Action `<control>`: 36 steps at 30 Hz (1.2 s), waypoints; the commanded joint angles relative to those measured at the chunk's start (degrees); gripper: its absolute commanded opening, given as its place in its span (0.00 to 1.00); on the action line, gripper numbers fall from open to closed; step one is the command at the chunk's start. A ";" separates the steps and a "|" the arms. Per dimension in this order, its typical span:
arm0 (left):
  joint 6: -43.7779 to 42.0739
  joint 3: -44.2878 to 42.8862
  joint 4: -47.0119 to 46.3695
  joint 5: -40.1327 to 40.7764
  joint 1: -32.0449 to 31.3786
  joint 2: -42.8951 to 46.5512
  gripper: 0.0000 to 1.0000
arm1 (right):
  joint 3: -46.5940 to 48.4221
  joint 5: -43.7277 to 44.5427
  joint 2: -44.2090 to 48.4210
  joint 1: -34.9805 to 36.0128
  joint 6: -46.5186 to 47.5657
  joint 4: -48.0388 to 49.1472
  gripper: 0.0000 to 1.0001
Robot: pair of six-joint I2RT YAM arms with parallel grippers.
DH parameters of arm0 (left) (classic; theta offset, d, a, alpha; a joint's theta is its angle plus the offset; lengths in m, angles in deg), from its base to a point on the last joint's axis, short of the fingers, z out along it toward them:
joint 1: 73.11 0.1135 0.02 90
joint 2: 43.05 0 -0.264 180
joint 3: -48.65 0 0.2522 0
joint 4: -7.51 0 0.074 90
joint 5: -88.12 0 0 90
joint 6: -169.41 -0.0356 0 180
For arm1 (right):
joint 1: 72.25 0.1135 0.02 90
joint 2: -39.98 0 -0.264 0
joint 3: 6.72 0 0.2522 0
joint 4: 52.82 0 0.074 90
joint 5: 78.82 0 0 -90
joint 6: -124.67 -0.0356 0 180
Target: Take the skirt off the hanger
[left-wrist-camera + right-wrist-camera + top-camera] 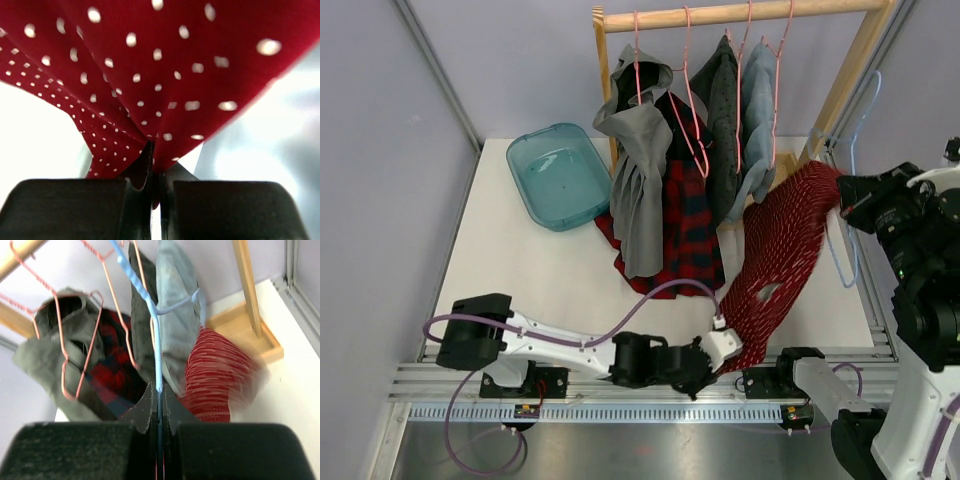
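The tartan garment (692,228), red and dark checks, hangs from a pink wire hanger (692,118) on the rack, half hidden behind a grey garment; it also shows in the right wrist view (112,371). My left gripper (722,328) (156,156) is shut on the lower edge of the red white-dotted skirt. My right gripper (842,203) (159,392) is shut on the light blue wire hanger (156,325) (843,262) that carries the upper end of that dotted garment, to the right of the rack.
A wooden rack (740,12) holds several pink hangers with a grey hooded garment (638,175), a dark grey dotted garment (720,105) and a pale blue-grey garment (757,110). A teal plastic bin (557,172) sits at the back left. Metal rails run along the table's near edge.
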 commanded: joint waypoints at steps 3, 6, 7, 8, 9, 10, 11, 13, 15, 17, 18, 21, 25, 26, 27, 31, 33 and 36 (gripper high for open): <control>10.69 6.25 5.39 8.38 -6.15 9.37 0.00 | 0.62 3.09 -5.79 -0.10 1.99 18.47 0.00; 12.80 7.13 11.36 13.30 -7.92 14.55 0.00 | 1.14 2.57 -9.75 -0.01 2.07 21.72 0.00; 13.85 7.48 14.16 15.22 -8.10 17.78 0.00 | 2.10 2.83 -12.11 -0.18 2.16 22.51 0.00; 14.38 7.83 15.58 16.11 -8.36 19.21 0.00 | 2.63 3.00 -13.26 -0.01 2.42 24.17 0.00; 15.00 8.18 16.99 16.99 -8.71 21.14 0.00 | 3.33 3.09 -14.66 -0.10 2.69 24.89 0.00; 16.31 8.97 19.70 18.65 -8.89 22.81 0.00 | 4.91 3.35 -15.90 -0.01 2.95 25.68 0.00; 17.02 9.41 21.12 19.45 -9.06 26.04 0.00 | 5.79 3.44 -18.87 -0.10 3.13 27.16 0.00; 18.25 10.81 24.54 21.65 -9.50 28.96 0.00 | 9.21 4.23 -21.96 -0.10 3.13 28.23 0.00; 20.44 12.13 27.27 23.49 -9.77 32.91 0.00 | 12.02 5.28 -26.35 -0.10 2.95 30.51 0.00; 22.47 13.63 28.69 24.29 -9.86 35.12 0.00 | 13.00 6.08 -30.22 -0.01 3.04 33.49 0.00; 23.17 13.90 30.09 25.25 -9.94 36.61 0.00 | 13.88 6.52 -31.63 -0.10 3.04 34.20 0.00; 24.76 14.08 32.81 26.92 -10.03 38.20 0.00 | 16.16 7.49 -37.08 -0.10 2.95 35.35 0.00; 23.89 10.74 37.65 29.74 -9.95 36.98 0.00 | 14.69 6.44 -40.43 -0.01 2.43 35.09 0.00; 23.36 8.30 38.70 30.44 -10.03 36.45 0.00 | 13.46 6.26 -40.08 -0.10 2.43 35.61 0.00; 22.92 7.06 41.32 32.28 -9.95 35.84 0.00 | 10.40 6.26 -39.47 -0.10 2.69 35.96 0.00; 18.63 -1.11 47.67 37.21 -9.51 32.59 0.00 | 1.25 5.90 -34.73 -0.10 3.30 38.69 0.00; 15.81 -4.71 50.47 39.13 -7.50 31.09 0.00 | -3.14 6.34 -31.56 -0.01 3.66 39.13 0.00; 9.13 -12.62 53.47 40.55 -1.72 30.03 0.00 | -7.28 7.66 -27.43 -0.10 3.92 38.52 0.24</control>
